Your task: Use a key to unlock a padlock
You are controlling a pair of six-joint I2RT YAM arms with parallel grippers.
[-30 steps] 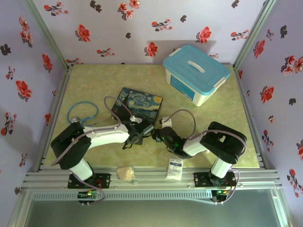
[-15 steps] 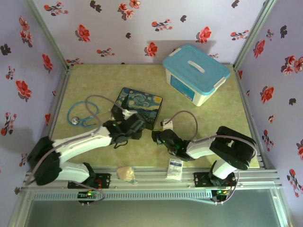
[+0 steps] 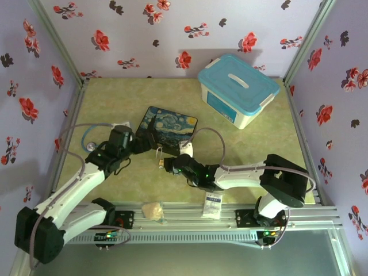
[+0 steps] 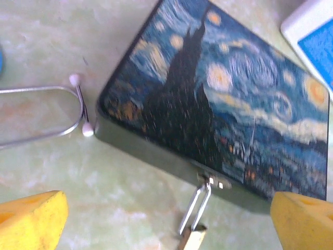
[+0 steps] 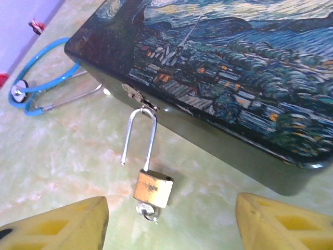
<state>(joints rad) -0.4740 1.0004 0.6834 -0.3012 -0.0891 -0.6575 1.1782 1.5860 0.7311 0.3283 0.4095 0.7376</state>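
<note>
The small brass padlock [image 5: 152,188] hangs by its silver shackle [image 5: 139,136] from the clasp of the painted tin box [image 5: 234,67]. One shackle leg is free of the body. The key [image 5: 147,211] sticks out of the padlock's underside. My right gripper [image 5: 171,224] is open just in front of the padlock, with one yellow finger on each side and neither touching. My left gripper [image 4: 169,229] is open too, further back, looking at the tin [image 4: 218,88] and the padlock [image 4: 191,240]. From above, the padlock [image 3: 159,158] lies between the left gripper [image 3: 140,141] and the right gripper [image 3: 169,165].
A blue stethoscope [image 3: 95,138] lies left of the tin, and its metal tubes [image 4: 47,112] end by the tin's corner. A blue-lidded bin [image 3: 238,86] stands at the back right. A white packet [image 3: 213,204] and a tan lump [image 3: 152,210] lie at the near edge.
My left arm has drawn back to the left, away from the tin's front. My right gripper has slid left to the padlock, which now shows with its shackle open.
</note>
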